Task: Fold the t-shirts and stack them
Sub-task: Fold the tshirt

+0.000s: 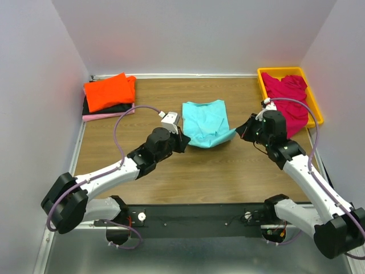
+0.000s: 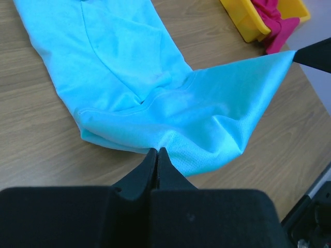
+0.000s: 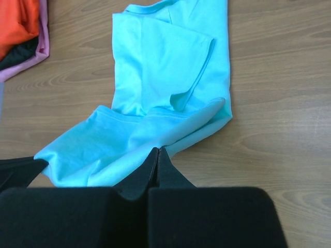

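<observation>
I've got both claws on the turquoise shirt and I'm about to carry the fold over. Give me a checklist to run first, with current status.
1. Left claw shut on the turquoise t-shirt's near edge: ok.
2. Right claw shut on that edge: ok.
3. Lifted flap smooth: not ok, it is creased near the left claw.
4. Nothing lying on the shirt's far half: ok.
5. Both sleeves tucked in: cannot tell; one shows folded over the body.
6. Orange-red t-shirt at the far left lies apart from this shirt: ok.
</observation>
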Robot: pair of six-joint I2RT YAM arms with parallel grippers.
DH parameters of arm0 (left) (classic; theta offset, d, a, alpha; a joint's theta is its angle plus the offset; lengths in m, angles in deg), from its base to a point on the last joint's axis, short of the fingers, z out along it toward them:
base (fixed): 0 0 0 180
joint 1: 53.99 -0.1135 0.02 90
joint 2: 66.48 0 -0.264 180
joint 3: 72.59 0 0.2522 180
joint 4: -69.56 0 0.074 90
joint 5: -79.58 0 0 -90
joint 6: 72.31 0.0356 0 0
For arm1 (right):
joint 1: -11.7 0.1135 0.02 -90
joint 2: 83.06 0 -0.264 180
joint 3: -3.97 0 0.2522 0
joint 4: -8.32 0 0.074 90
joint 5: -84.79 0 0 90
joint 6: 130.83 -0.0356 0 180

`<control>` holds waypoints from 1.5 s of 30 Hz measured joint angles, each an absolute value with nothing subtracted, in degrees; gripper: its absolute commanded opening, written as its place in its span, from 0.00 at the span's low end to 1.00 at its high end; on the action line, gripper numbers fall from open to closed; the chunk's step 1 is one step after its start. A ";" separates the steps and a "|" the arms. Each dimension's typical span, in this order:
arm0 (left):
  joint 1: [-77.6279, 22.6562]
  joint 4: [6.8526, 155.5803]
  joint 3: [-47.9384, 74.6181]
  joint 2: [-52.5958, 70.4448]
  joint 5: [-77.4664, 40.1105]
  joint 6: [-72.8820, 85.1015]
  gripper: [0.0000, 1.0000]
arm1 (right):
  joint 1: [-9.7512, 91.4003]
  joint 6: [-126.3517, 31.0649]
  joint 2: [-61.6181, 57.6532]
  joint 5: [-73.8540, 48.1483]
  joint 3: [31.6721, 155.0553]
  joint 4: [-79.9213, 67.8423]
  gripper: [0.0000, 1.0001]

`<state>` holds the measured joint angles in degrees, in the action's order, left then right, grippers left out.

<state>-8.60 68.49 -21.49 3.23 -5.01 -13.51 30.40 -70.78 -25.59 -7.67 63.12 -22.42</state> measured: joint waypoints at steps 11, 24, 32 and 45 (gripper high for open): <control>-6.11 67.90 -22.86 1.29 -4.99 -16.92 0.00 | 30.40 -70.78 -24.41 -5.81 67.51 -25.26 0.01; -7.66 63.75 -20.59 7.45 -6.08 -17.03 0.00 | 30.40 -70.13 -13.57 0.53 76.08 -24.36 0.01; -12.25 59.86 -19.78 12.52 -10.95 -17.05 0.00 | 30.40 -69.17 -5.18 2.93 81.23 -23.86 0.00; -22.19 55.40 -11.69 23.56 -19.41 -16.37 0.00 | 30.18 -68.12 11.15 4.39 95.33 -21.32 0.00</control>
<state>-22.19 55.40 -11.69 23.56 -19.41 -16.37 30.18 -68.12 11.15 4.39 95.33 -21.32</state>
